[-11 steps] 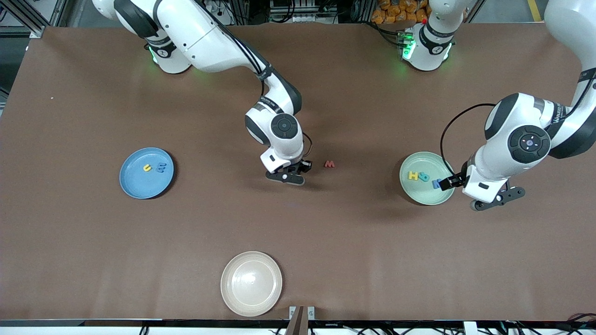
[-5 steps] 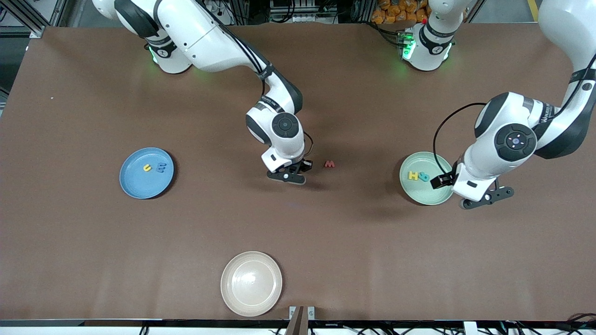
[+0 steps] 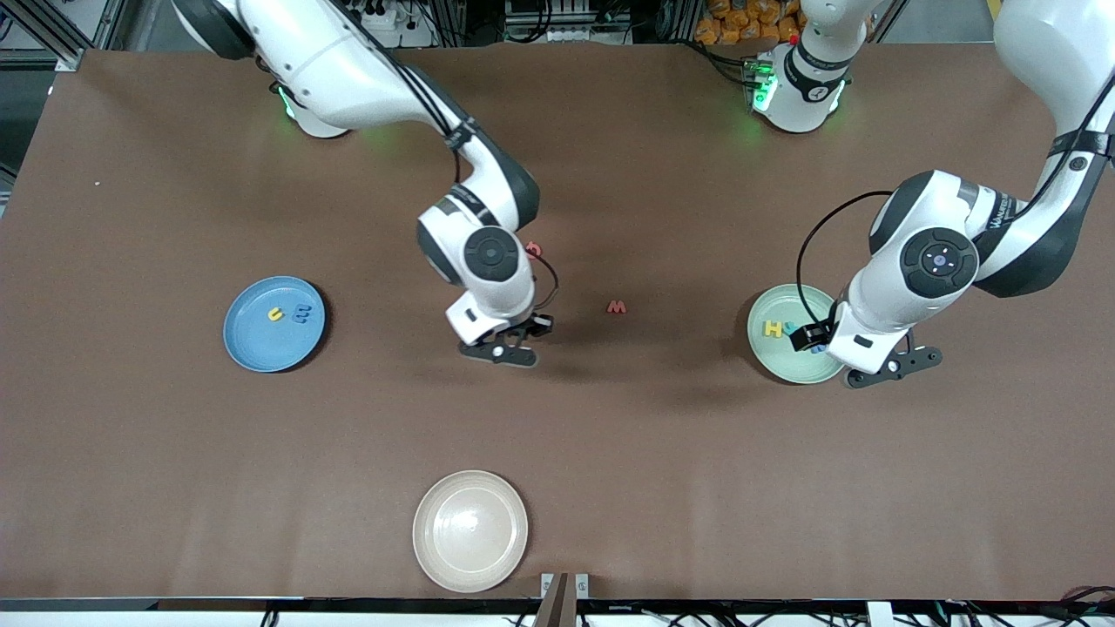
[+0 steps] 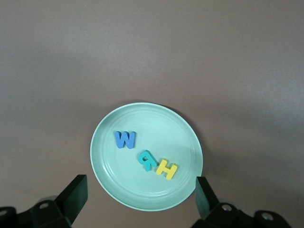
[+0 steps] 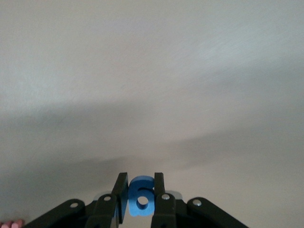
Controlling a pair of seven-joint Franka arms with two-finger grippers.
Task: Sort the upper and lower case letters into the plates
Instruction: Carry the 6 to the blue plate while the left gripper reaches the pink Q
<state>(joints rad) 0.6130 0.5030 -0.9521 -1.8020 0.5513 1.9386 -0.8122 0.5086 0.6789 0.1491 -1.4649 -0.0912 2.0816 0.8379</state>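
Observation:
My right gripper (image 3: 538, 326) is shut on a small blue letter (image 5: 141, 197) and holds it over bare table between the blue plate (image 3: 261, 357) and a red letter M (image 3: 617, 306). The blue plate holds a yellow letter (image 3: 275, 314) and a blue one (image 3: 300, 313). Another red letter (image 3: 533, 250) lies by the right arm's wrist. My left gripper (image 3: 806, 337) is open and empty over the mint green plate (image 3: 766, 357). That plate (image 4: 109, 180) holds a blue W (image 4: 125, 139), a teal letter (image 4: 147, 159) and a yellow H (image 4: 166, 168).
A cream plate (image 3: 470, 531) stands near the table's edge closest to the front camera. The two arm bases stand along the edge farthest from it.
My right gripper has moved toward the blue plate, uncovering a red letter by its wrist. My left gripper has moved further over the mint plate, now partly hiding the teal letter in the front view.

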